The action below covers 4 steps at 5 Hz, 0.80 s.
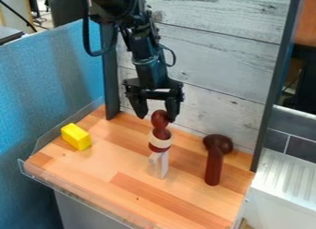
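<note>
Two objects, yellow block (75, 136) and brown mallet (214, 161), flank the stack (160, 143) near the spread gripper (156, 118).

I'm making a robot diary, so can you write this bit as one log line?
pincer: open | nearest: wooden-handled tool, knob up | also on wooden counter: yellow block, dark mushroom-shaped piece

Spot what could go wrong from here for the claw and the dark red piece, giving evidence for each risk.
The open black metal claw is at the round top of the glossy dark red piece with a cream band; that smooth knob might slip.

The piece stands upright on narrow pale prongs, so a nudge could tip it.

Falling rightward, it might knock the dark red mallet-shaped piece.
</note>
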Motion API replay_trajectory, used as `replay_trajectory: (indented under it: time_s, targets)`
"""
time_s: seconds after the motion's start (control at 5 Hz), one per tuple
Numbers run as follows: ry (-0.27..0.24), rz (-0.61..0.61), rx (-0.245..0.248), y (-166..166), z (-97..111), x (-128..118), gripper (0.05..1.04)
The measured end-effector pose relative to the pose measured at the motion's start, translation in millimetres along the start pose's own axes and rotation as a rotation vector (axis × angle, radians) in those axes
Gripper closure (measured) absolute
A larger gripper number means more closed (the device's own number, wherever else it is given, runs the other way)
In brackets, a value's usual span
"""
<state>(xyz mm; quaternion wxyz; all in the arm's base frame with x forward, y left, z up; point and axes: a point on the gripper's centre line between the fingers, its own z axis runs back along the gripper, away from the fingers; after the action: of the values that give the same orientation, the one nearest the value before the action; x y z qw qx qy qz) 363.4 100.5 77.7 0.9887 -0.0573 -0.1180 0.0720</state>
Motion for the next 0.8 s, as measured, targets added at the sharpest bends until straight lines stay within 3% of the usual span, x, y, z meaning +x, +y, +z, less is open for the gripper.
replay_trajectory:
  time_s: [0.2, 0.4, 0.6, 0.8]
  targets:
    - [0.034, 0.009, -0.006, 1.1, -11.5, -5.4, 0.391]
    - [0.035, 0.016, -0.004, 1.7, -13.7, -5.9, 0.491]
    - [0.039, 0.02, -0.006, 1.4, -14.3, -6.5, 0.491]
    - [0.045, 0.033, -0.064, -5.5, -7.5, -3.5, 0.491]
